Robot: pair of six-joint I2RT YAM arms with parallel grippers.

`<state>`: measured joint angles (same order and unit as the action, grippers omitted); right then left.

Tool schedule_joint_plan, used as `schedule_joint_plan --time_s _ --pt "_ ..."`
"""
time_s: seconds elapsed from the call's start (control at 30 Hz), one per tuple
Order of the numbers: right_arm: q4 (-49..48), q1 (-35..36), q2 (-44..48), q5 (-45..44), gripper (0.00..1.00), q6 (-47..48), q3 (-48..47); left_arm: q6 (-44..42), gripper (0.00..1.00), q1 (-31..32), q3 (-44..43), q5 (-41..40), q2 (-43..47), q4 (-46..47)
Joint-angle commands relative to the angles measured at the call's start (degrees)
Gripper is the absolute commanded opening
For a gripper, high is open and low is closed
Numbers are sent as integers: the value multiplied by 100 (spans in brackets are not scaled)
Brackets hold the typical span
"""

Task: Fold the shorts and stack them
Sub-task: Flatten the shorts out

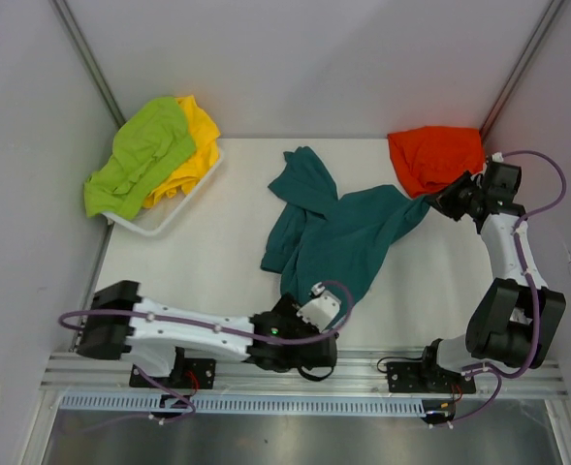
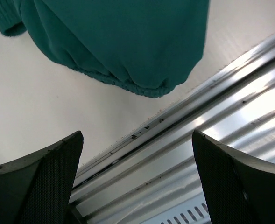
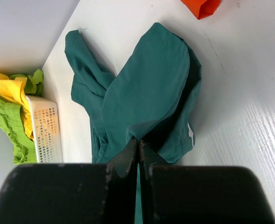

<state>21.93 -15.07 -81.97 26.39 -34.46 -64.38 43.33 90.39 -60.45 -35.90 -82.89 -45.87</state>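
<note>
Teal green fabric shorts (image 1: 348,232) lay spread at centre of the white surface (image 1: 217,281) in top view. Long axis ran diagonally, from the hem at lower centre up to the corner at centre-right. A second lobe of cloth pointed toward upper centre, w/ a fold where the two met.

Right pincer (image 1: 430,201) sat at that centre-right corner. In right wrist view its fingers (image 3: 128,156) were pressed together w/ teal cloth nipped between them, the rest of the shorts fanning out toward top of frame.

Left pincer (image 2: 136,140) was spread wide, nothing between the fingers. It hung over the grooved metal rail (image 2: 212,116) at the surface's edge, w/ the teal hem near but apart, in the upper half of left wrist view.

Bright orange fabric shorts (image 1: 435,155) lay bunched at upper right of top view, just beside the right pincer. Lime green shorts (image 1: 140,160) and yellow shorts (image 1: 200,140) were heaped over a white perforated plastic basket (image 1: 174,215) at upper left, lime partly over the yellow.
</note>
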Motion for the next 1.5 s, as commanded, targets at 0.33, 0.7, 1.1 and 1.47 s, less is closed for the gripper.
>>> schedule_joint_plan --time_s 0.33,0.7,1.1,1.47 --pt "-233 4 50 103 0 -35 13 1564 99 646 -1091 -980 -1448 -668" --pt "-260 4 50 217 0 -61 -31 2230 88 691 -1786 -1481 -2257 -1257" --pt "-356 4 67 384 0 -114 13 2785 73 620 -1883 -2122 -2925 -1522" --pt "-418 4 94 446 0 -149 13 2997 51 348 -1848 -2536 -3233 -1399"
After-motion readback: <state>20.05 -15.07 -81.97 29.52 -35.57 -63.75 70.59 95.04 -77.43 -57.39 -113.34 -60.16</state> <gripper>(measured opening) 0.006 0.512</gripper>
